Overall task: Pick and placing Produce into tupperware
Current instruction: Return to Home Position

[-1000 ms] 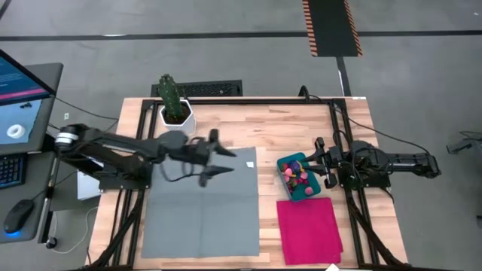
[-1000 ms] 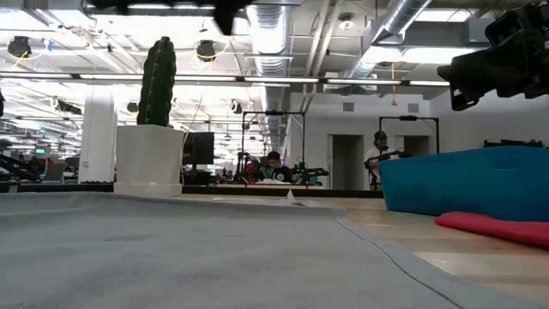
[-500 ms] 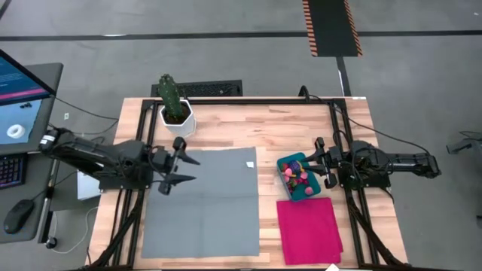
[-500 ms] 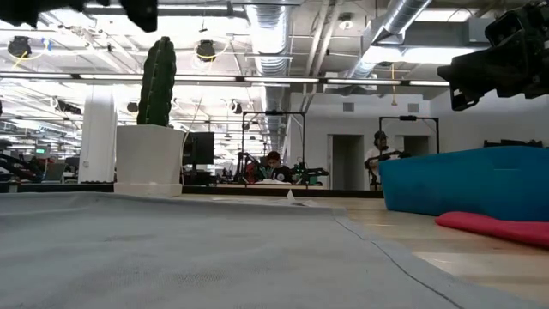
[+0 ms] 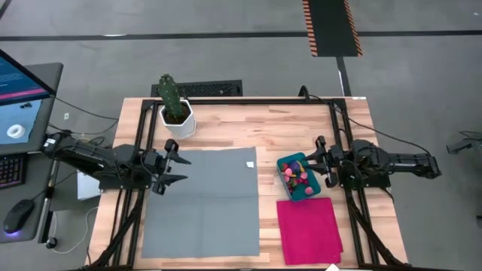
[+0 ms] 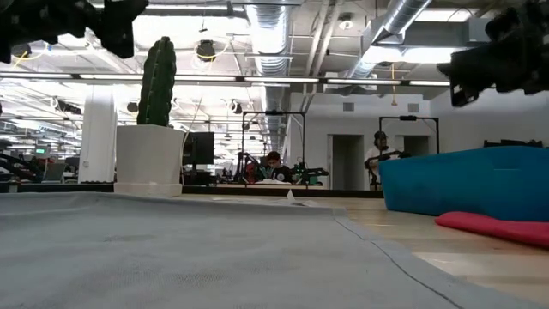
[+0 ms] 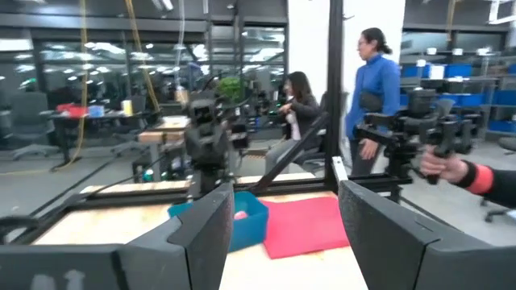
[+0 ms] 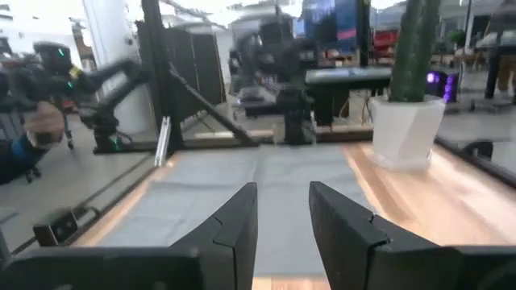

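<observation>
Now the teal tub (image 5: 305,195) holding the produce (image 5: 301,176) sits right of centre on the bench (image 5: 263,124). The right claw (image 5: 323,161), fingers apart and empty, hangs just beside it, so a careless swing could knock it. The left claw (image 5: 185,168), also apart, hovers centre-left below the cactus pot (image 5: 178,120).

Upright teal tupperware (image 5: 308,193) holds red, pink, yellow produce (image 5: 297,178).

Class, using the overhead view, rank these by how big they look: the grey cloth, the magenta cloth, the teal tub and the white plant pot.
Largest to smallest:
1. grey cloth, by far
2. magenta cloth
3. teal tub
4. white plant pot, somewhat smaller than the tub and partly hidden by its cactus
</observation>
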`<state>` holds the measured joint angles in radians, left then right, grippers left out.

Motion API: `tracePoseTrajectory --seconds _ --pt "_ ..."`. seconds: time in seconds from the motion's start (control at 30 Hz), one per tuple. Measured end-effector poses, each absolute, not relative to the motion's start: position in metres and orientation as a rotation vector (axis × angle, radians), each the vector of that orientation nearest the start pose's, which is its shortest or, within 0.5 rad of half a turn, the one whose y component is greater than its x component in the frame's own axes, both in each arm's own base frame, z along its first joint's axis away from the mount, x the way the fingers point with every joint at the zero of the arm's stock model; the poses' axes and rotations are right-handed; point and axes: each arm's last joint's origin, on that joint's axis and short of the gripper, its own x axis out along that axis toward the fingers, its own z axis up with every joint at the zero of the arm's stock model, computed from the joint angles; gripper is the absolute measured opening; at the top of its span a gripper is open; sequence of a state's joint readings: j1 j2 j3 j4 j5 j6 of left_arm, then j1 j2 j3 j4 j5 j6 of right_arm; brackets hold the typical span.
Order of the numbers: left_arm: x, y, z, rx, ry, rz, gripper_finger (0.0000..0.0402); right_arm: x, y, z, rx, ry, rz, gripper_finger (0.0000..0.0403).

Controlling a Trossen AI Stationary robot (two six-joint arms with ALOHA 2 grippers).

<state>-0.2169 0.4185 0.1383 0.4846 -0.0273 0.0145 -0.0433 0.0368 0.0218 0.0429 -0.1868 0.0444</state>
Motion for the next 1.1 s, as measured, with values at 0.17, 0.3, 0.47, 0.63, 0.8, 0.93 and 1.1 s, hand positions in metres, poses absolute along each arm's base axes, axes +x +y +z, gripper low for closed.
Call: tracePoseTrajectory --seconds 0.17,0.3,0.47,0.63,0.8,0.93,1.1 --pt "0.116 -0.024 0.220 -0.018 -0.193 -0.174 0.0215 0.092 0.003 0.190 0.017 -0.055 0.204 0.0139" --pt "0.106 -0.022 0.218 -0.017 -0.178 -0.175 0.0215 0.090 0.004 0.194 0.005 -0.069 0.215 0.0137" --pt "0.088 -0.018 0.216 -0.056 -0.186 -0.185 0.0215 0.090 0.003 0.193 -0.016 -0.056 0.203 0.0139" --pt "0.084 -0.018 0.214 -0.037 -0.168 -0.193 0.0215 0.086 0.003 0.205 -0.040 -0.091 0.181 0.0137" --pt "0.084 -0.016 0.215 -0.001 -0.188 -0.130 0.0215 0.085 0.002 0.208 -0.033 -0.085 0.172 0.0139" --pt "0.083 -0.016 0.219 -0.003 -0.204 -0.144 0.0215 0.080 0.001 0.214 -0.023 -0.016 0.123 0.0138" --pt "0.085 -0.016 0.211 -0.003 -0.129 -0.130 0.0215 0.078 0.001 0.216 -0.039 0.008 0.134 0.0138"
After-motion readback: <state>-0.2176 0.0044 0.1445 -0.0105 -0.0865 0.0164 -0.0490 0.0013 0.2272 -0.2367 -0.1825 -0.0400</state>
